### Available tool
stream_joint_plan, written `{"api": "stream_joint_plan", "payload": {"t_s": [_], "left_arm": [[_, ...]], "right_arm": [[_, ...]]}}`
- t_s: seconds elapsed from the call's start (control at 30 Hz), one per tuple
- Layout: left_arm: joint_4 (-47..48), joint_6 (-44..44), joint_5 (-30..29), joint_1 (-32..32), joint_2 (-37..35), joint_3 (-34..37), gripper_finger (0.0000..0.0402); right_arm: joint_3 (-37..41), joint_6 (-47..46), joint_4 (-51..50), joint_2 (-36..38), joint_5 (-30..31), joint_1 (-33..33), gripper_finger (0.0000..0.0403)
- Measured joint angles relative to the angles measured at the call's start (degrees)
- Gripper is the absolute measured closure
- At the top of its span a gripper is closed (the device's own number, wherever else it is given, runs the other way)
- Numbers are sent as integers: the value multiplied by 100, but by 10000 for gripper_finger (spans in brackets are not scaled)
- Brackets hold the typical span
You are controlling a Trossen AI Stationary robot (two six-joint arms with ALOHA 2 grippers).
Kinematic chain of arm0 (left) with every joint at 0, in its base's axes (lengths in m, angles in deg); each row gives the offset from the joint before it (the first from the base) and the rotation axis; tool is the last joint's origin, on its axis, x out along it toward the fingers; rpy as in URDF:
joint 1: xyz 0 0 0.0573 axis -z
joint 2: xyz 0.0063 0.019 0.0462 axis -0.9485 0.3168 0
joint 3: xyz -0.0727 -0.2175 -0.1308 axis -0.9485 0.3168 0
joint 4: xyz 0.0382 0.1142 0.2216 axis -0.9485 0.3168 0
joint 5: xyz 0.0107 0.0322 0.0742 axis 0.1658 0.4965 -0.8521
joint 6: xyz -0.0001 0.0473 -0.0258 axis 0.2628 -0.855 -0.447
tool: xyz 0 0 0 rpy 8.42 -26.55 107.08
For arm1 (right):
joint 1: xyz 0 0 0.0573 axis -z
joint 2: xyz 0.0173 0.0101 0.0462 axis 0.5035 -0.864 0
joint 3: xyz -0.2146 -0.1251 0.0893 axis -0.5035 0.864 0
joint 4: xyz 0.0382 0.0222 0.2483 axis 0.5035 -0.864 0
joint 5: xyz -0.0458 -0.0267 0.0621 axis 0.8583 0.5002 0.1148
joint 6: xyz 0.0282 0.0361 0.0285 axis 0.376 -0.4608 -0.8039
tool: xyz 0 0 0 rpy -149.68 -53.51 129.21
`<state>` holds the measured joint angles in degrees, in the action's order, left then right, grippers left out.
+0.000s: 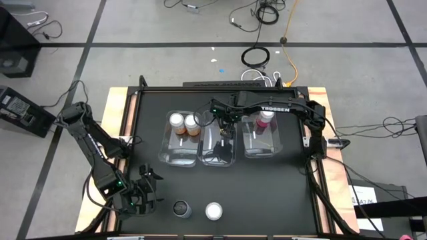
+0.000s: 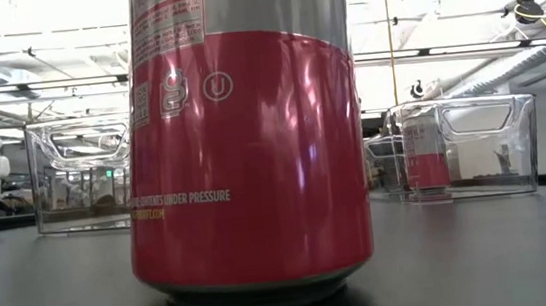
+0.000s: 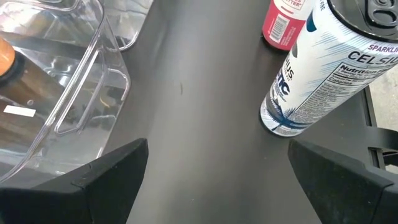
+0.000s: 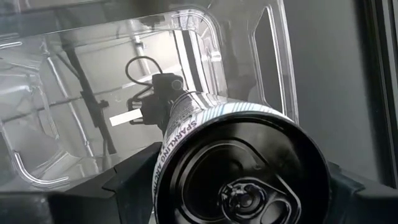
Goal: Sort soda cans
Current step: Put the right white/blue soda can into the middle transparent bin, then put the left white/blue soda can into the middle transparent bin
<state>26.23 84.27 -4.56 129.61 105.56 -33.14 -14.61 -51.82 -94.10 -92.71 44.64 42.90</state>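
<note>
1. Left bin [image 1: 168, 150]: clear plastic, at the left of a row of three at mid-table. It held two orange cans [image 1: 185, 125], upright and side by side at its far end. Judged sorted.
2. Middle bin [image 1: 227, 159]: clear plastic. No can was seen standing on its floor, though the gripper above hid part of it.
3. Right bin [image 1: 273, 148]: clear plastic. It held one pink can [image 1: 266, 118], upright at the far end. Judged half filled.
4. Right gripper [image 1: 223, 124]: hung over the far end of the middle bin, its arm reaching in from the right edge of the table. In the right wrist view the fingers were closed around a dark-topped can [image 4: 239, 171], held above the bin's clear floor. Judged to be mid-delivery and not yet released.
5. Left gripper [image 1: 145, 189]: low at the near left of the table, fingers spread wide and holding nothing.
6. Second dark-topped can [image 1: 181, 209]: upright on the near table, just right of the left gripper. Unsorted.
7. Second pink can [image 1: 213, 211]: upright on the near table, just right of item 6. Unsorted.
8. Tally, as a judgement: three cans binned, one in hand over its bin, two left on the table.
</note>
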Motion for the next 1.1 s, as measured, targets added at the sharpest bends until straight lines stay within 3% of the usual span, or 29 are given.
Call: {"api": "stream_joint_plan", "payload": {"t_s": [0.67,1.1], "left_arm": [[11,-6,2,0,0,0,7],[34,-11,2,0,2,0,7]], "right_arm": [[0,60,4,46,15,0,64],[2,91,7,760,20,-2,64]]}}
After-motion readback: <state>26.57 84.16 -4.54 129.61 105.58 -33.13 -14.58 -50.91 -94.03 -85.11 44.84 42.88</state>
